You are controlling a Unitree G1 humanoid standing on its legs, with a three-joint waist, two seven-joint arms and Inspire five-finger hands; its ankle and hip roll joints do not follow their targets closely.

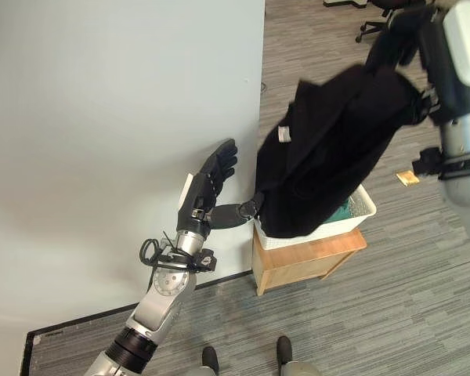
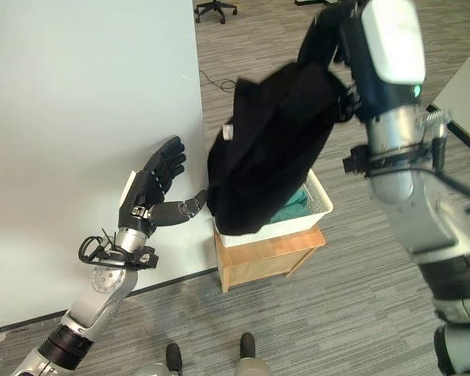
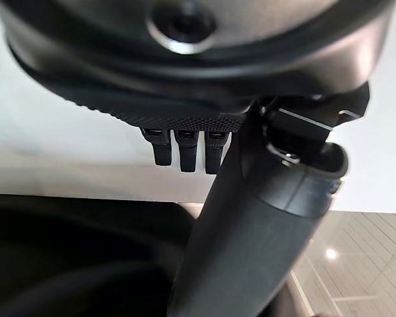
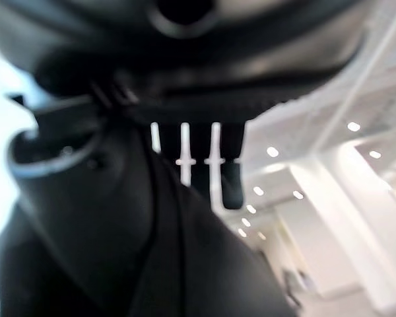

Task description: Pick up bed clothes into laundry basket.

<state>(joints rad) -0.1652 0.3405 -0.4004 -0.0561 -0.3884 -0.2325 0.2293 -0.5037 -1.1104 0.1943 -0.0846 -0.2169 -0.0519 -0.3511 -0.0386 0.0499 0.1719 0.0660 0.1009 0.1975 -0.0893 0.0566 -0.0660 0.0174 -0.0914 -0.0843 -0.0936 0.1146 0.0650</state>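
Black garment hangs from raised right hand; left hand flat-fingered.

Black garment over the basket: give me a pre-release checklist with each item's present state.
1. Right hand holds the black garment from above: ok; its fingers' closure: cannot tell.
2. Garment hangs over the white laundry basket: ok, its lower end is at the rim.
3. Garment fully inside the basket: not ok, most of it hangs above.
4. Left hand clear of the drop: not ok; fingers straight, thumb touching the garment's edge.
5. Basket seated on the wooden stand: ok.
6. Room in the basket: cannot tell; green cloth lies inside.
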